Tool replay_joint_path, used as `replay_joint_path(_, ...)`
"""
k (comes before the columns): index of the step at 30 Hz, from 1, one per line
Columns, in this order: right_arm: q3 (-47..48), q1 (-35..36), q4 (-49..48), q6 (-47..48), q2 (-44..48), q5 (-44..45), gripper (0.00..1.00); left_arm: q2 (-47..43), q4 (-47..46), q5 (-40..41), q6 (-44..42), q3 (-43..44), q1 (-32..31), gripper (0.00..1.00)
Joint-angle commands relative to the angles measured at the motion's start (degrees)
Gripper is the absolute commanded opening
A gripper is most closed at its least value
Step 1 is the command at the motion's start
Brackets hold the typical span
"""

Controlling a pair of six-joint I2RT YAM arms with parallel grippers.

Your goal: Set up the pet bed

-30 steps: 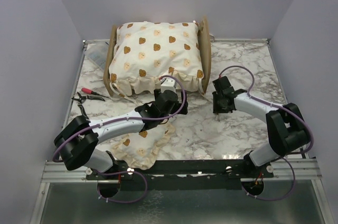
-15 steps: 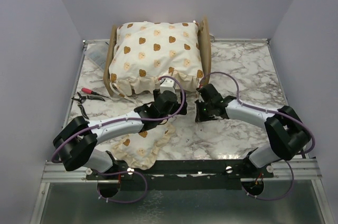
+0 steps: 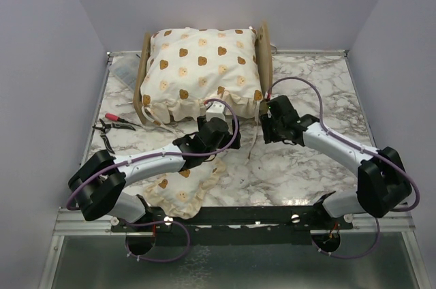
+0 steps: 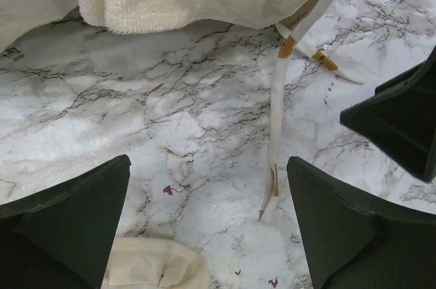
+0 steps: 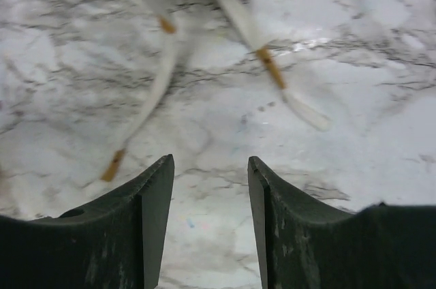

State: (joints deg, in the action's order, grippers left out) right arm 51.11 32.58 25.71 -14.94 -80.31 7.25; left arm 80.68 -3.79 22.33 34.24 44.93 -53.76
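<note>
We see the pet bed (image 3: 265, 71) at the far side of the desk (image 3: 300, 173), with the bear-print cushion (image 3: 201, 64) on it. Left gripper (image 4: 208, 170) spread wide over the marble, white tie strap (image 4: 275, 125) beyond its fingers. Right gripper (image 5: 210, 166) parted, holding nothing, near the bed's right end.

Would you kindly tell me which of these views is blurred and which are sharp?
Right wrist view: blurred, the white ties and marble table smeared, only the right gripper crisp. Left wrist view: sharp, marble veins clear. Top external view: sharp, evenly lit, soft shadows.
</note>
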Motion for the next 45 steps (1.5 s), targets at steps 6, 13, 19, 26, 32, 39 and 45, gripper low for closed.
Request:
replay_joint_path(6,-0.41,-7.49,-3.97,8.58,-7.71,3.65,0.52,-2.16,1.56,1.27,-1.02,-0.69,-0.44,0.99)
replay_joint_path(13,-1.98,-9.9,-10.76,9.82,-10.45,-1.25,0.52,-2.92,2.11,1.16,-1.19,-1.24,-0.39,0.99)
replay_joint_path(19,-0.29,-10.72,-10.5,10.28,-14.37,-3.46,0.51,-2.5,2.21,0.24,-1.02,-0.98,-0.41,0.99)
replay_joint_path(26,2.38,-11.58,-6.54,9.18,-17.59,-3.76,0.23,-2.2,2.3,-0.56,-0.68,-0.98,-0.38,0.99)
replay_joint_path(32,-1.05,-11.71,-4.26,3.02,-12.72,-4.53,0.0,-0.56,2.3,-2.08,-0.86,0.01,-0.47,0.98)
replay_joint_path(39,-8.38,-11.68,-3.49,-6.84,-1.44,-9.51,0.0,5.02,2.21,-3.73,-2.27,4.66,-1.74,0.98)
replay_joint_path(45,-12.86,-11.66,-6.1,-10.67,5.98,-15.01,0.0,13.57,2.14,-3.25,-4.71,11.36,-3.68,0.97)
